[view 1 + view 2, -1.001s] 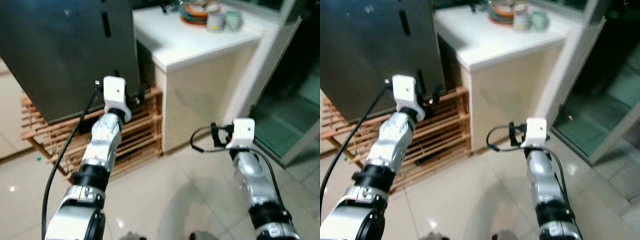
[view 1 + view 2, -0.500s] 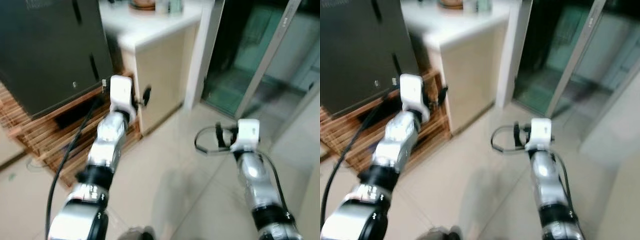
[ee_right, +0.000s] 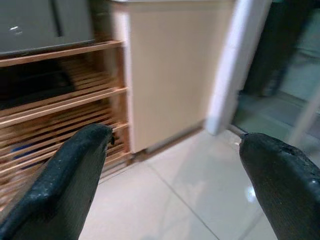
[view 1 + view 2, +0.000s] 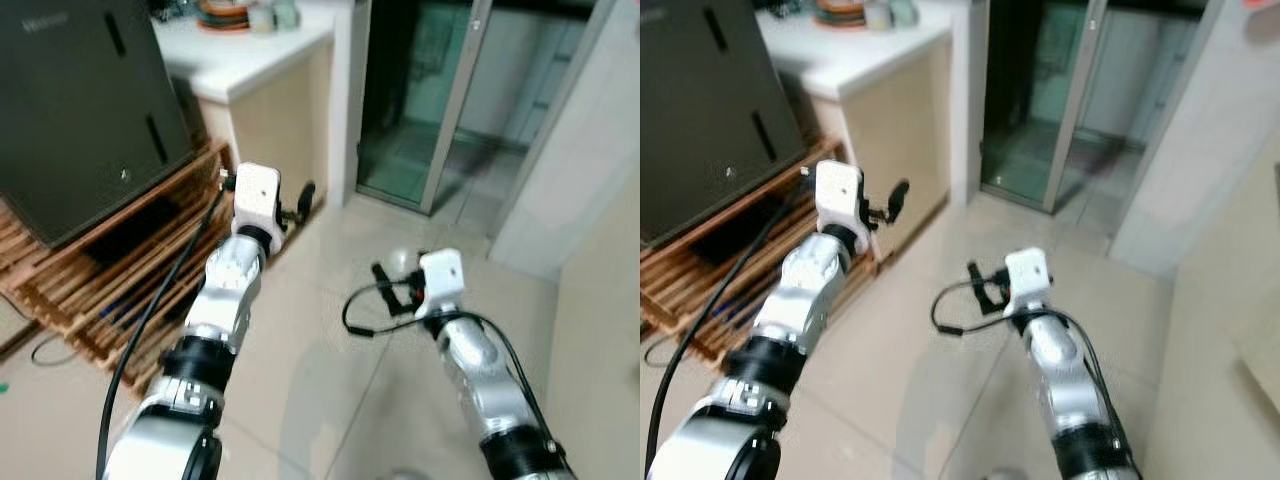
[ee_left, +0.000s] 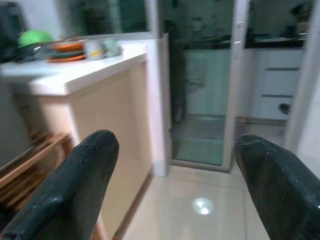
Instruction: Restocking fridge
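Left eye view has the dark fridge (image 4: 80,110) as the biggest thing, standing at the robot's left on a slatted wooden pallet (image 4: 110,280) whose near corner juts onto the tiled floor (image 4: 330,400). Its long axis is upright, its slim vertical handle slots facing the robot, and it looks closed. It lies to the left of both arms, so the left arm is the nearer one for reaching it; judged from that, the body would need to turn left before any restocking step. Just right of the fridge stands a cream counter (image 4: 255,65), with plates and cups (image 4: 240,14) at its far edge, well away from the arms. Beyond the counter's right end a glass sliding door (image 4: 430,100) opens onto a dim room. A black cable (image 4: 150,310) trails along the left arm. The left gripper (image 5: 175,185) hangs in front of the counter's near corner, fingers spread wide and empty. The right gripper (image 3: 175,185) is over bare floor, also spread wide with nothing held, looking toward the pallet and counter base. No item to stock can be seen.
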`<state>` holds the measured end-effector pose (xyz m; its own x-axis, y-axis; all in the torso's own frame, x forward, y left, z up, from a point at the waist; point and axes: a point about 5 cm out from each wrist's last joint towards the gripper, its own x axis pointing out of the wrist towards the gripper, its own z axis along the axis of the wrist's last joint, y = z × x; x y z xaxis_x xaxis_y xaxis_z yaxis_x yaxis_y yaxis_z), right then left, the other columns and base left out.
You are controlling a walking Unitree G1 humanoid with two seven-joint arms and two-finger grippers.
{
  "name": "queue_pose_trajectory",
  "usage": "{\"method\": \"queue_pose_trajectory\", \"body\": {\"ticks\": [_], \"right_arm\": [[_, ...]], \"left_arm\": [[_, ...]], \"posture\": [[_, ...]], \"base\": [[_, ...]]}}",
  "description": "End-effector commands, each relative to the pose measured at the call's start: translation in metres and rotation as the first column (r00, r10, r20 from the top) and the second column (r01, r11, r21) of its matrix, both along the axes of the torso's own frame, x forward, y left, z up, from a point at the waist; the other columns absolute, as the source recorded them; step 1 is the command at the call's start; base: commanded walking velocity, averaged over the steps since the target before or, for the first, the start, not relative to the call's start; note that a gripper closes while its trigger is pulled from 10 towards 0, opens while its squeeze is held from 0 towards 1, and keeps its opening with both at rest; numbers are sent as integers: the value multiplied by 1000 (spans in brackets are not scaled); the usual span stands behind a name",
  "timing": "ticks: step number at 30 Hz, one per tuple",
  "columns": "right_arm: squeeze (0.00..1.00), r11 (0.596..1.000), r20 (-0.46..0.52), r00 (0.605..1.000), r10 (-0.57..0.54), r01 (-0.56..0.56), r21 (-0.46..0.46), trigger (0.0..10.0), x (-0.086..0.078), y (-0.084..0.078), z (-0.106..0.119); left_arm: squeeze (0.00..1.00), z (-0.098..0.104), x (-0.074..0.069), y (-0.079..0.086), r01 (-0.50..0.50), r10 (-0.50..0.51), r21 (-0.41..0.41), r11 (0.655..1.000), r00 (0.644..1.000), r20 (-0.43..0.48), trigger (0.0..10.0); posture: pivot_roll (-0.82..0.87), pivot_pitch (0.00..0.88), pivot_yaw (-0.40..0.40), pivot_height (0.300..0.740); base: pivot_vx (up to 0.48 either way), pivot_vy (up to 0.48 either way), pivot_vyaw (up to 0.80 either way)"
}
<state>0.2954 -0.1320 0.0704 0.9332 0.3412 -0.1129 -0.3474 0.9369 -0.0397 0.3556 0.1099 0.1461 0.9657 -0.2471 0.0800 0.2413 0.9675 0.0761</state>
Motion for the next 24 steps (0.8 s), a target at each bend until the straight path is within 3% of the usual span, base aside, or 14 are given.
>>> {"method": "queue_pose_trajectory", "body": {"ticks": [1,24], "right_arm": [[0,999,5,1000,30,-30,-12,10000,4,4,5],[0,998,-20,998,62,-63,-32,10000,8,0,6]], "left_arm": [[0,2,-2,2,-9,9,3,1000,1000,17,10000],[0,11,2,-9,52,-52,9,999,998,35,10000]], "posture": [[-52,0,3,740],[-33,0,-19,740]], "base": [[0,0,0],[0,453,0]]}}
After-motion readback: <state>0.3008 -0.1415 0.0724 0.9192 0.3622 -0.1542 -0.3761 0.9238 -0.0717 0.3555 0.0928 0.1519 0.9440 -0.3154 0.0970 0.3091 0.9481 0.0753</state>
